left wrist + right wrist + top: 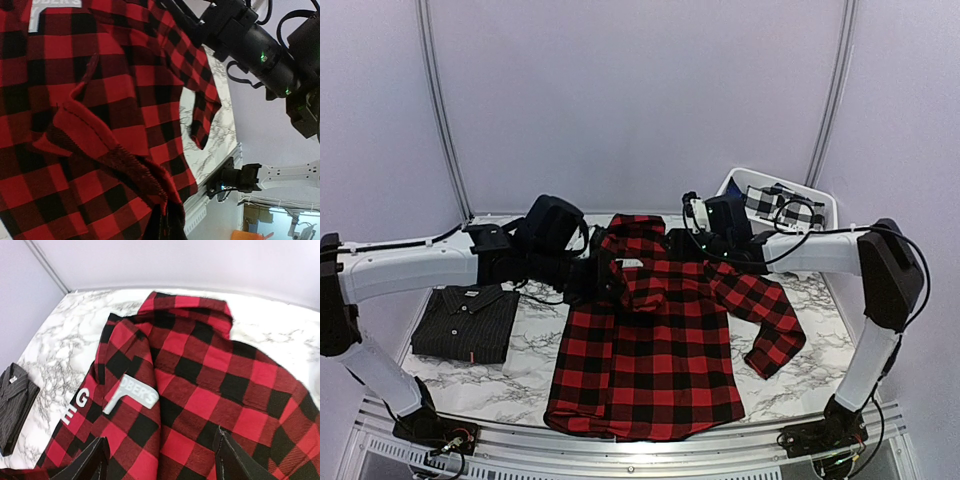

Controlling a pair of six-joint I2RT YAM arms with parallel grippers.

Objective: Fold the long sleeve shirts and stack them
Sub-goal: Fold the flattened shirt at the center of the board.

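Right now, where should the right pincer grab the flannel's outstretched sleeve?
Probably the cuff of the sleeve. It lies flat on the bare table, clear of the body of the flannel shirt. Come down from above on the robot's right side, where the open right pincer is nearest, jaws across the cuff's width.

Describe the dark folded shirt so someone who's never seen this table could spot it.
Start at the marble table, where a big red-and-black check shirt lies spread in the middle. To its left, near the table's edge, sits the black pinstriped shirt. Unlike its neighbour it is small, neatly folded and dark, with fine pale stripes.
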